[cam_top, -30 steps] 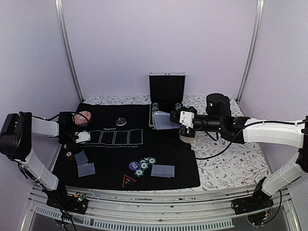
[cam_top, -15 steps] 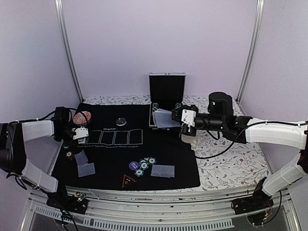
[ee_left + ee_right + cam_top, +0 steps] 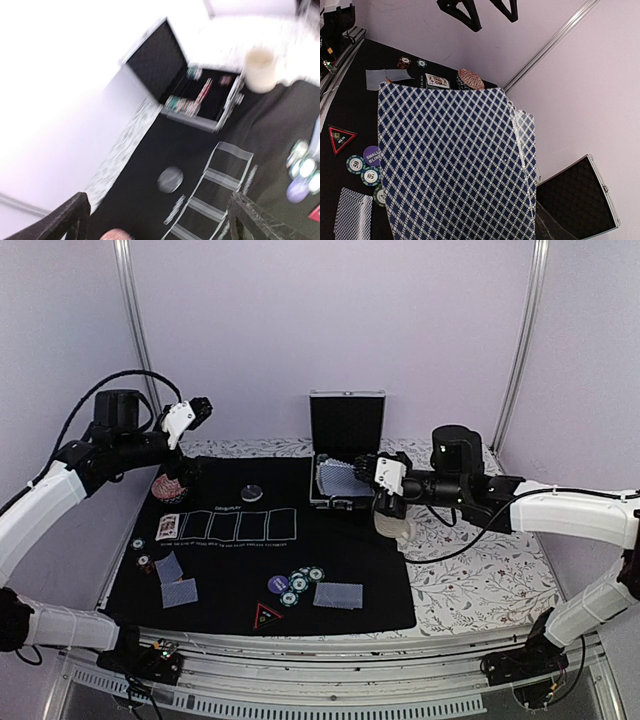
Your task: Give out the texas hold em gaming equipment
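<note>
My left gripper point(image 3: 193, 412) hangs open and empty, high above the black mat's point(image 3: 350, 550) back left corner; its view is blurred. A face-up playing card point(image 3: 168, 527) lies in the leftmost white outlined box. My right gripper point(image 3: 366, 478) is shut on a fanned pack of blue-checked playing cards point(image 3: 455, 165), held upright in front of the open case point(image 3: 347, 425); the cards hide its fingertips in the right wrist view. Green-and-white poker chips point(image 3: 302, 583), a purple button point(image 3: 278, 584) and face-down cards point(image 3: 338, 595) lie at the mat's front. More face-down cards point(image 3: 176, 582) lie front left.
A cream mug point(image 3: 392, 525) stands under my right wrist at the mat's right edge. A reddish chip stack point(image 3: 170, 485) sits at the back left, a round dark button point(image 3: 252, 494) behind the boxes, a triangular marker point(image 3: 265, 615) at the front, two small chips point(image 3: 141, 553) by the left edge.
My left gripper opened, left the face-up card in the leftmost box, and rose up and back. The right gripper drifted slightly left with the pack.
</note>
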Tool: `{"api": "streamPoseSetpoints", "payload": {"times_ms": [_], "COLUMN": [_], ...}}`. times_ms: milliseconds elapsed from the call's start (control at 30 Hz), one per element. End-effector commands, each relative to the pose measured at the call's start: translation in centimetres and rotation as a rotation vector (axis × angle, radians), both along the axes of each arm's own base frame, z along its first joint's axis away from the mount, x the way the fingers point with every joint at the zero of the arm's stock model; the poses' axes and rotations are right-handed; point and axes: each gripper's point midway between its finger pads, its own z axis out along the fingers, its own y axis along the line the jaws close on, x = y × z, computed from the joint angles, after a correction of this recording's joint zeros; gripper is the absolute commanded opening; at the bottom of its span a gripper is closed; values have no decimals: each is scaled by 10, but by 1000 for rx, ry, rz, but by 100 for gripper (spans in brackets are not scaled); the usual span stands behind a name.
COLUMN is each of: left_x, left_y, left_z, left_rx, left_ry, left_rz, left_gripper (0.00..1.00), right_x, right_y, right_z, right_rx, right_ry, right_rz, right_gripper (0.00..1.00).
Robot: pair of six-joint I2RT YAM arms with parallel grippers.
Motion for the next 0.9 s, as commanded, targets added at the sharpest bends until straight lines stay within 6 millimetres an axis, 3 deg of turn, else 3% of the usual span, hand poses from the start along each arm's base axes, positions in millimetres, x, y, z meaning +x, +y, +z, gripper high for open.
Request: {"api": "streamPoseSetpoints", "payload": {"times_ms": [0, 167, 233, 333, 467, 567, 700, 867], "left_x": [-9, -27, -29, -48, -38, -45, -58, -39], "left_y": [-49, -70, -65, -72, -80, -102, -125, -133], "left_z": [42, 97, 100, 100, 85, 65, 43, 15], "left_rx": [-341, -596, -732, -801, -910, -922, -880, -830], "left_ry": [118, 85, 111, 66, 306, 506, 600, 628], "left_rz": [-48, -187, -154, -274, -205, -189, -174, -15], "left_gripper": [98, 98, 98, 98, 92, 98, 98, 98], "right_x": [15, 28, 33, 38, 45, 47, 51, 54], "right_y": [11, 20, 25, 34, 44, 52, 66, 77], "right_z": [16, 18, 18, 16, 17, 7, 14, 9], "right_rx": [40, 48, 49, 40, 37, 20, 32, 15], "right_ry": [6, 7, 8, 7, 3, 17, 9, 4], "right_rz": [-72, -129, -146, -173, -205, -215, -211, -211], "right_gripper": [53, 53, 53, 53, 52, 52, 52, 52]}}
